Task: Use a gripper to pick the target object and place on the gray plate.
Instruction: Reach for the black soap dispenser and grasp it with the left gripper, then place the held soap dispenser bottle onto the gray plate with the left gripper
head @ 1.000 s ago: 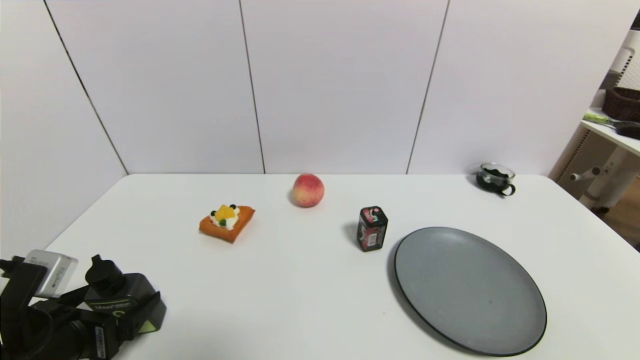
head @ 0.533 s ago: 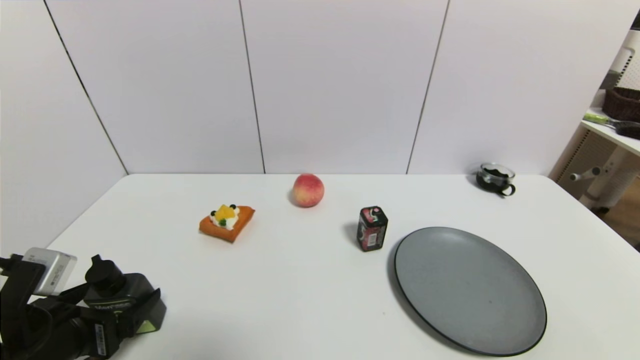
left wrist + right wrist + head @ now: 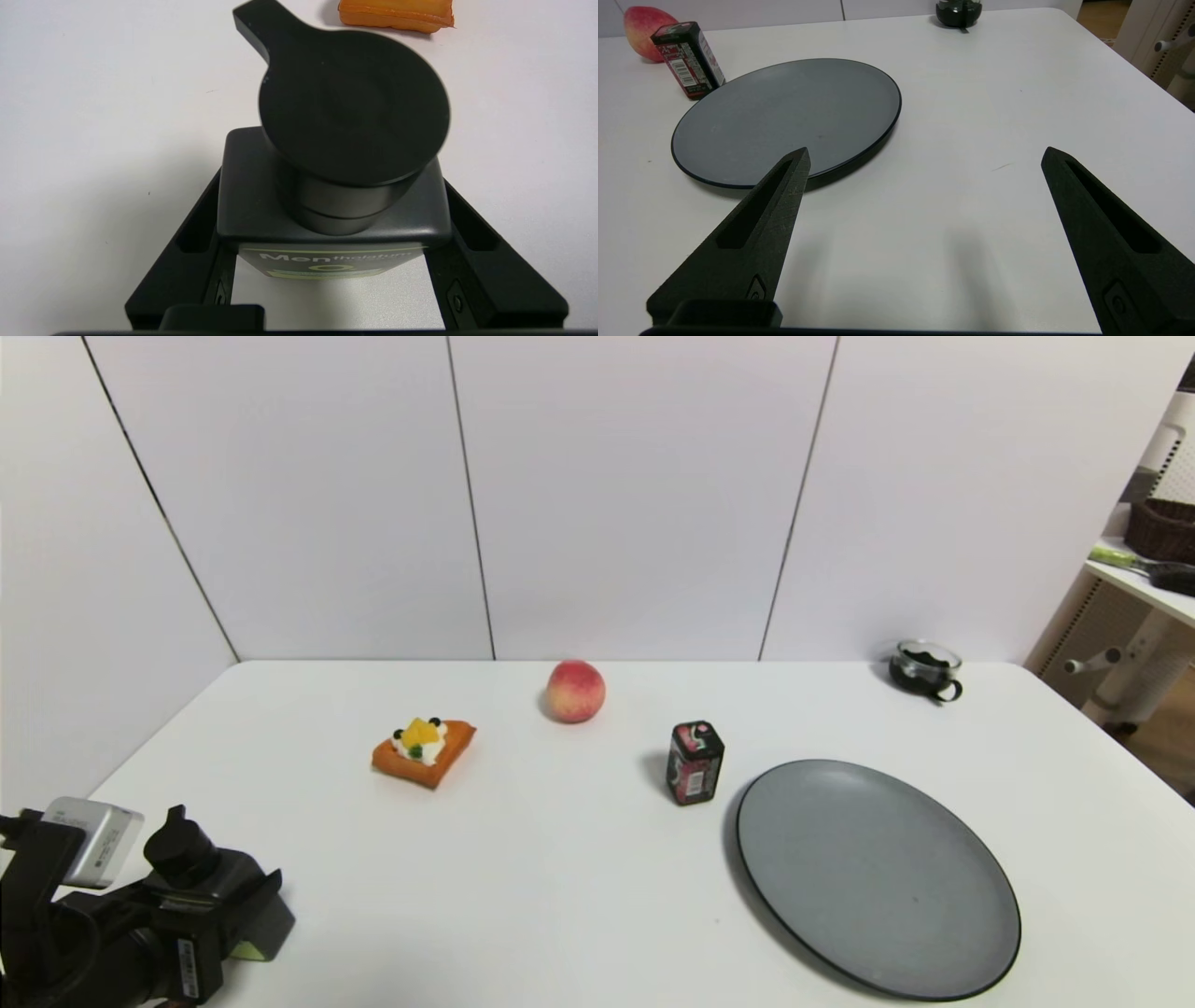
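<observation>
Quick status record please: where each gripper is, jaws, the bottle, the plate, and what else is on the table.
left gripper: near-left corner of the table, jaws shut on the dark bottle
dark bottle: upright, black cap on top, green label facing the wrist camera
right gripper: jaws open, holding nothing, over the table near the gray plate
gray plate: bare, right of centre
others: red-black tin, peach, orange pastry, glass cup
</observation>
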